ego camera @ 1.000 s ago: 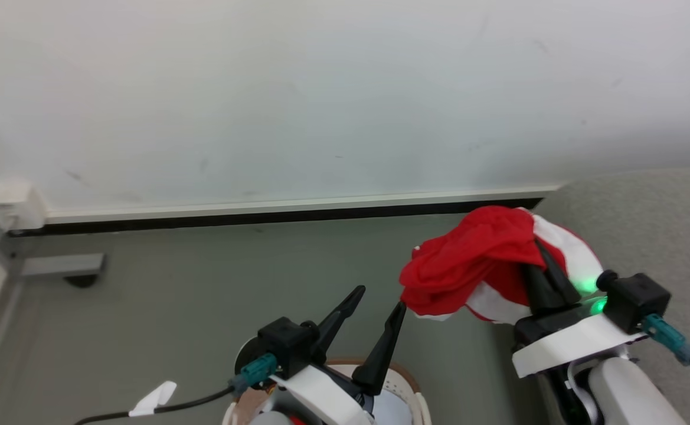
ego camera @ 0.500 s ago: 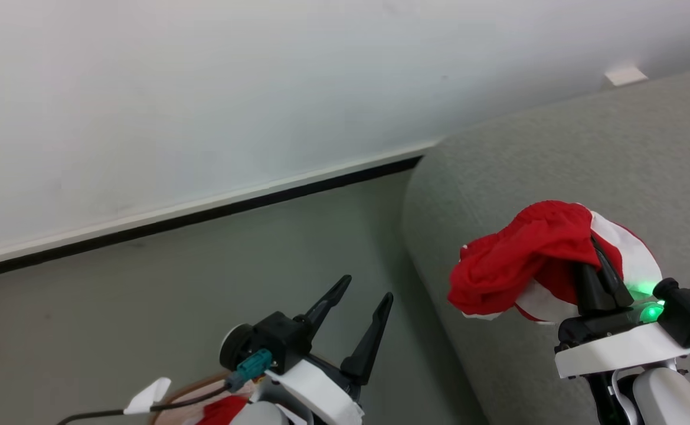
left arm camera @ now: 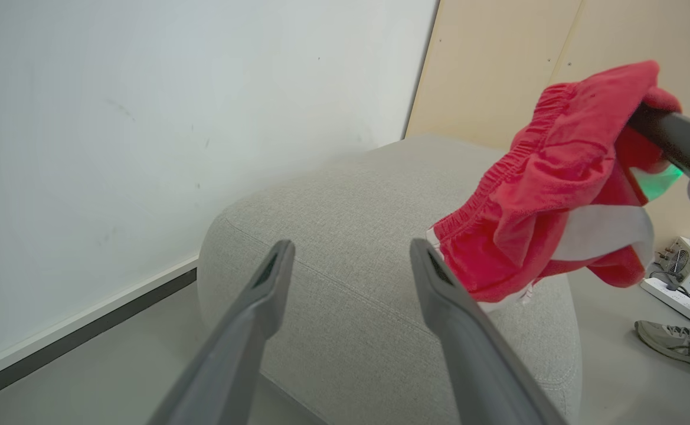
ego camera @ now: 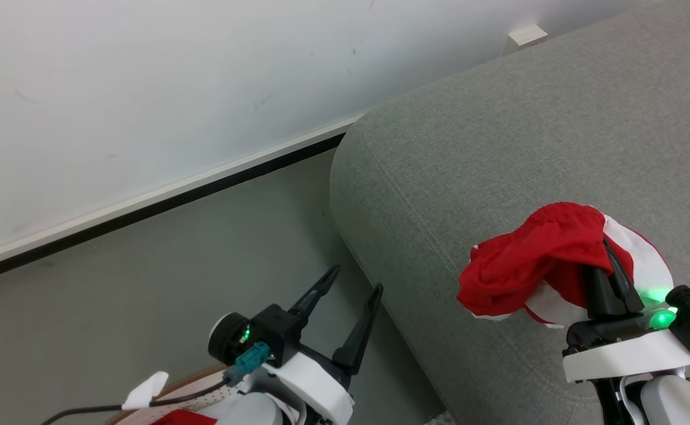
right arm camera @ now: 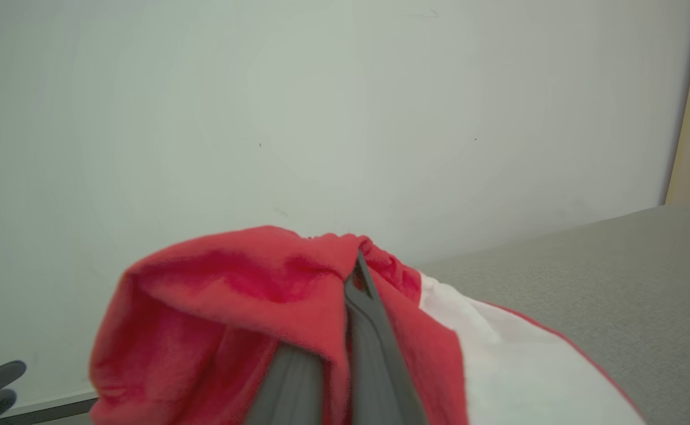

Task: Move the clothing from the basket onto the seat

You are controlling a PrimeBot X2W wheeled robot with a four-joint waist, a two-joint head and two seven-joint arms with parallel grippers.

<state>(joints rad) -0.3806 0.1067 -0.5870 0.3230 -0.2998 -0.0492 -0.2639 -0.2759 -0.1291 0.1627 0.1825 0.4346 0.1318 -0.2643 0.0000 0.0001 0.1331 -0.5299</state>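
The clothing hangs from the right gripper above the seat, which stands at right against the wall. The left gripper is left of the seat, over the floor, with the basket beneath it.

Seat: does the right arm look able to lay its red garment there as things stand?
Probably yes. The right claw, shut on the red garment, hangs over the seat, with nothing visible between them.

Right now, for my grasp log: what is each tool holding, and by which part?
The right tool is shut on the red-and-white garment, pinching a bunched red fold by its gathered edge. The left tool is open and empty.
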